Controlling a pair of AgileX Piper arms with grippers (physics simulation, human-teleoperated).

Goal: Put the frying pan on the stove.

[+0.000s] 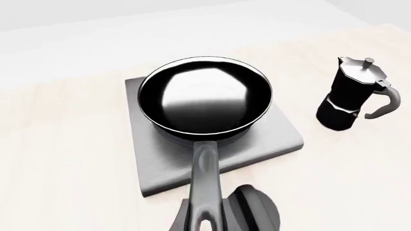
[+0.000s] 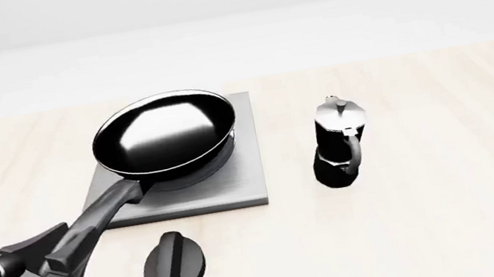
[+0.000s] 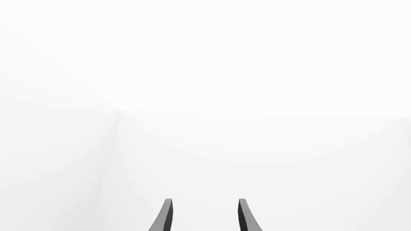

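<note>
Front view: your frying pan [image 2: 165, 135] sits on the stove [image 2: 233, 178].
Your left gripper [image 2: 66, 260] grasps its handle; your right gripper [image 3: 202, 216] is spread, empty.

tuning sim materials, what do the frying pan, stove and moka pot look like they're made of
Frying pan: looks like glossy black coated metal, its inside mirroring pale light.
Stove: probably brushed grey metal, a flat, dull-sheened slab.
Moka pot: apparently silver metal top, shiny black faceted body.
</note>
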